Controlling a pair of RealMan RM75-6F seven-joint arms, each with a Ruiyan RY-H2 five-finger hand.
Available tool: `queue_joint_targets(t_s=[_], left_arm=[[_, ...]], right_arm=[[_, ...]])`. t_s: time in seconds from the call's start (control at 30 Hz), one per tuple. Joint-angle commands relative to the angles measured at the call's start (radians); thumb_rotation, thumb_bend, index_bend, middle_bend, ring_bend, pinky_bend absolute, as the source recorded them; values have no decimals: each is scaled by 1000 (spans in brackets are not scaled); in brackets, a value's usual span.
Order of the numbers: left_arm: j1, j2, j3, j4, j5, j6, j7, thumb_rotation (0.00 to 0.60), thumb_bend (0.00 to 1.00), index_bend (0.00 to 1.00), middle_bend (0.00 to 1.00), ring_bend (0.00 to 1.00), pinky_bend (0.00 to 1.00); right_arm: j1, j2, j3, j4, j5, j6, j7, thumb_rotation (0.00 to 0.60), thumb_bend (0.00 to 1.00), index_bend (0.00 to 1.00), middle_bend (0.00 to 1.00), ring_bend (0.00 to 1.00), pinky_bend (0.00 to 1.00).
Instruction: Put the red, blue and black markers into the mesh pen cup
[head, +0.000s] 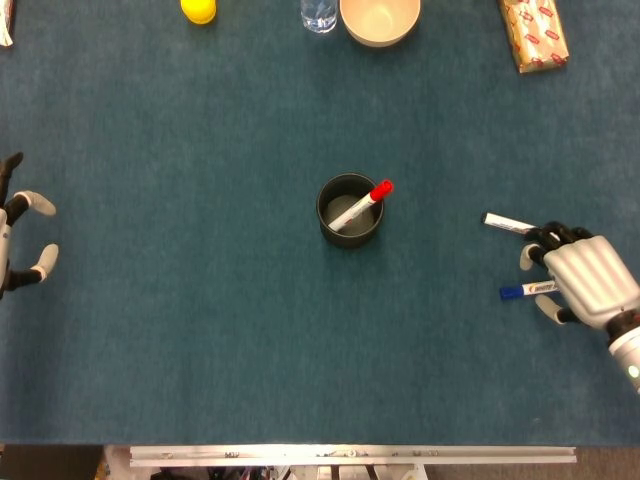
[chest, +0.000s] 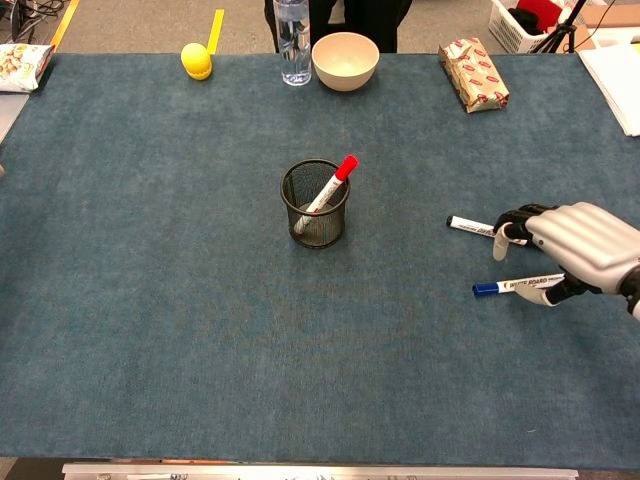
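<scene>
Mesh pen cup (chest: 315, 205) stands upright mid-table on the blue cloth table (chest: 180, 300), w/ the red marker (chest: 330, 187) already inside, leaning, red cap poking over the rim toward the right. Going by size: right hand (chest: 570, 247) is the big item on the right side, palm down, back of hand up, fingers curled downward over the two loose markers; dark fingertips (head: 553, 236) sit on top of the black marker (head: 508, 223), thumb reaches down beside the blue marker (chest: 512, 287). Can't tell if anything's actually gripped — both markers look flat on the cloth, so hold status is unclear. Left hand (head: 18, 240) is at the far left edge, only partly in the head view, fingers spread apart, nothing in it, well apart from everything. Black marker lies just above the blue one, both roughly horizontal, blue cap to the left, black cap to the right, well apart from the cup. Back edge: bowl (chest: 345, 61), water bottle (chest: 292, 30), wrapped packet (chest: 474, 75), yellow ball (chest: 197, 60).
</scene>
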Motion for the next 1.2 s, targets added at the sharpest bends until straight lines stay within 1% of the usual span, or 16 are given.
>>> queue_joint_targets(t_s=[0.03, 0.2, 0.5, 0.73, 1.2], left_arm=[[3, -1, -1, 3, 2, -3, -3, 600, 293, 398, 56, 9, 0], [9, -2, -5, 9, 4, -7, -8, 600, 293, 398, 56, 8, 0], [19, -6, -9, 19, 6, -14, -17, 600, 293, 398, 56, 9, 0], [26, -8, -12, 24, 11, -17, -25, 600, 293, 398, 56, 8, 0], [36, -8, -17, 30, 18, -21, -34, 600, 293, 398, 56, 8, 0]], right_arm=[[3, -9, -4, 9, 7, -6, -9, 600, 278, 433, 257, 189, 308], [9, -24, -9, 25, 26, -21, -21, 600, 295, 450, 254, 189, 308], [18, -42, -16, 42, 32, -26, -41, 600, 295, 451, 251, 188, 306], [19, -56, -27, 64, 13, -7, -79, 600, 296, 457, 250, 188, 305], [23, -79, -35, 93, -5, -2, -93, 600, 297, 458, 251, 189, 305]])
